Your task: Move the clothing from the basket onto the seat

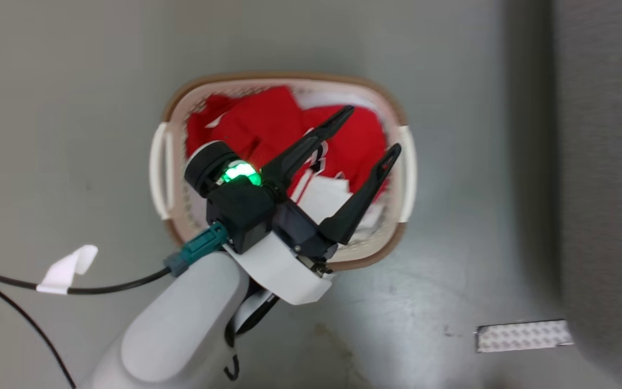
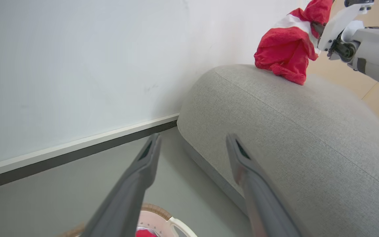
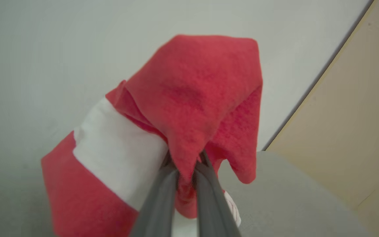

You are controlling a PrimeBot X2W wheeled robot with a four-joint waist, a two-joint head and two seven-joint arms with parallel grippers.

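Starting far left in the head view: got a black cable (image 1: 111,285) with a white tag (image 1: 68,268) lying well behind the left claw (image 1: 374,129). Got that claw spread wide, pinching nothing, hovering right over the basket (image 1: 284,79). Under and between its fingers, can see the clothing pile (image 1: 259,121): crumpled bright red fabric with white panels, thin red-white trim and a bit of black numeral edged white. Off to the claw's right, down on the floor, spotting a pale tape strip (image 1: 521,335), then the grey seat (image 1: 608,162) along the edge.

Over in the left wrist view: catching the basket rim just below the fingers, plus the seat's rounded coarse-weave end ahead and to their right, seam line included. Top right, got the right claw (image 2: 317,30) buried in a red bundle (image 2: 285,49) with a wide white stripe. Lowest fold sitting right at the seat top, can't tell if touching.

From the right wrist view: seeing those fingers pressed together, pinching the bundle. Red cloth draped over the tips, white band to their left, seat below and right.
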